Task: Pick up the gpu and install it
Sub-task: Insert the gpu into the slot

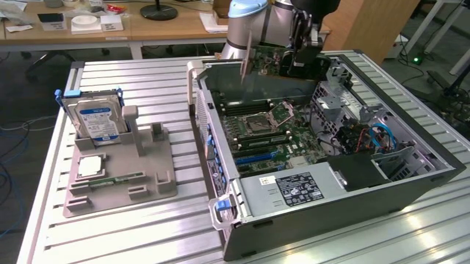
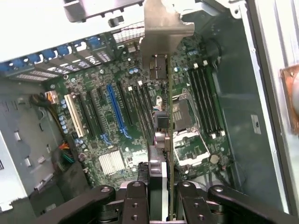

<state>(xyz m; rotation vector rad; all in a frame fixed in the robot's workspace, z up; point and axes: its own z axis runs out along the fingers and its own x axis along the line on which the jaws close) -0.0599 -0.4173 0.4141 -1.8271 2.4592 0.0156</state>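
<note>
Black fingers [image 2: 135, 200] grip the thin green-and-dark gpu card [image 1: 273, 59] with its silvery end bracket, held edge-on above the open grey computer case [image 1: 411, 181] at its twelve o'clock end. It is probably light, stiff and fragile, so best held by the board edges.

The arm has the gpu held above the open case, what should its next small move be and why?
Probably a small sideways shift toward the long blue slot before lowering. The gripper is shut on the gpu, which hangs clear above the motherboard, and in the wrist view its edge sits beside the CPU socket, not over that slot.
</note>
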